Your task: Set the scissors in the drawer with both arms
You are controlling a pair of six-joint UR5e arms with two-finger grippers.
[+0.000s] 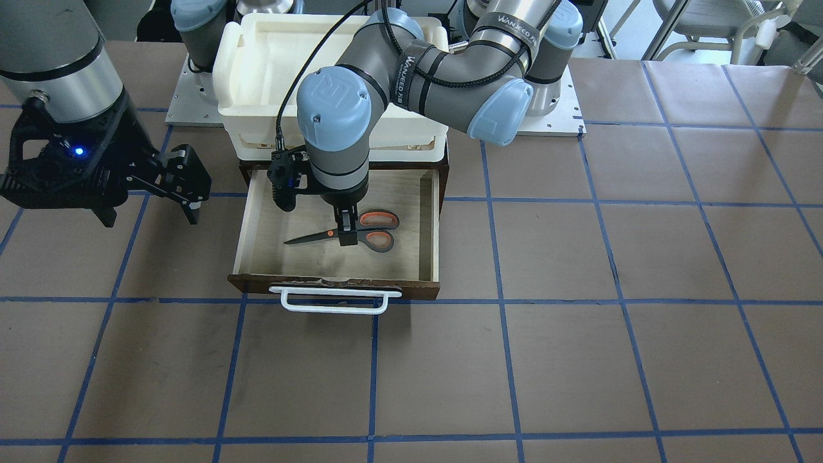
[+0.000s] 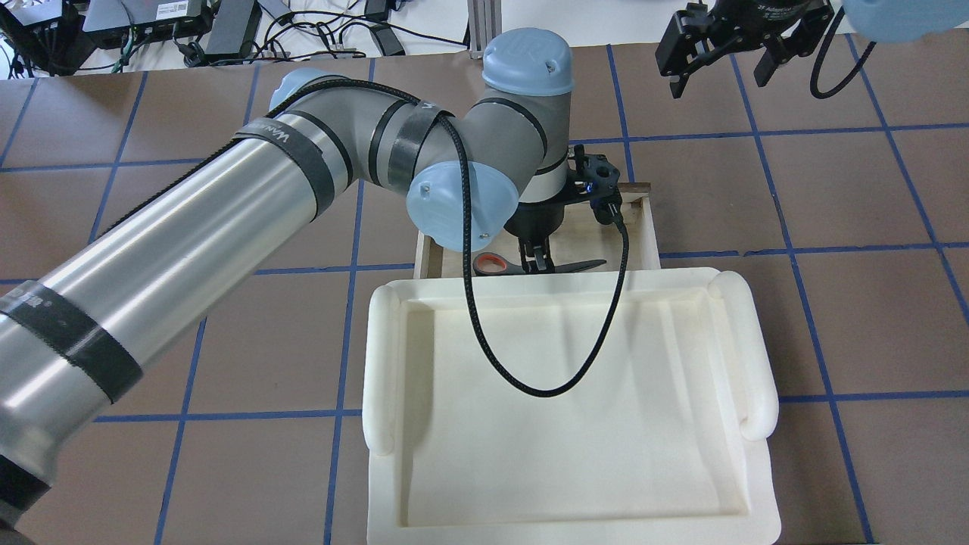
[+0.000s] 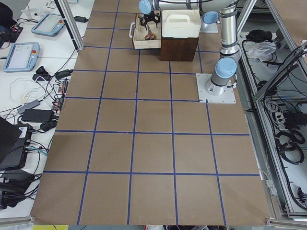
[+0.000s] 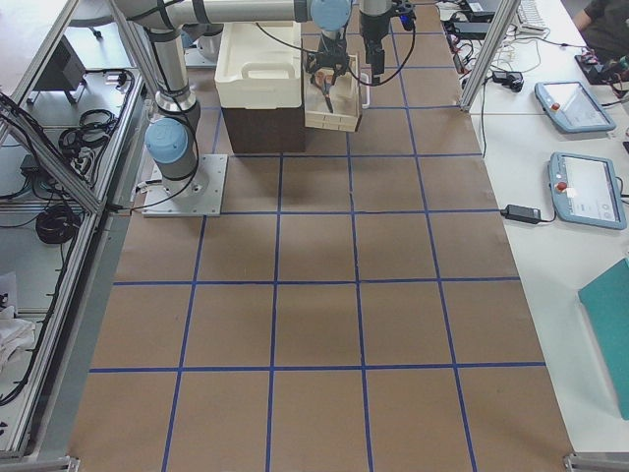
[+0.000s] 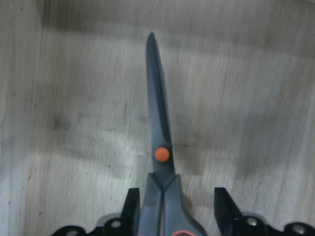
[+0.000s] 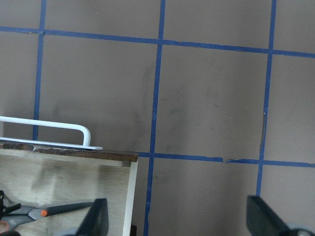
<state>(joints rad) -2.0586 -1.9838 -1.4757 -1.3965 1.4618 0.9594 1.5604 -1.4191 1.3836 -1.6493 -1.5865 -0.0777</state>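
Note:
The drawer point(image 1: 334, 285) stands pulled open under the cream bin, white bar handle point(image 1: 334, 301) toward the table's middle. The scissors point(image 1: 308, 238) lie flat on its pale floor, blades closed, orange-lined handles point(image 2: 492, 264) toward the robot's left. My left gripper point(image 1: 347, 235) points straight down over the scissors' neck. In the left wrist view the scissors point(image 5: 160, 123) lie between its fingers point(image 5: 222, 206), which stand apart, one beside the neck and the other well clear. My right gripper point(image 1: 186, 193) hovers open and empty beside the drawer's right side, above the table.
A cream-white plastic bin point(image 2: 742, 341) sits on top of the brown cabinet, behind the open drawer. The drawer's side wall point(image 6: 130, 196) and the scissors' tip point(image 6: 59, 209) show in the right wrist view. Brown table point(image 1: 578, 360) with blue grid lines lies all around.

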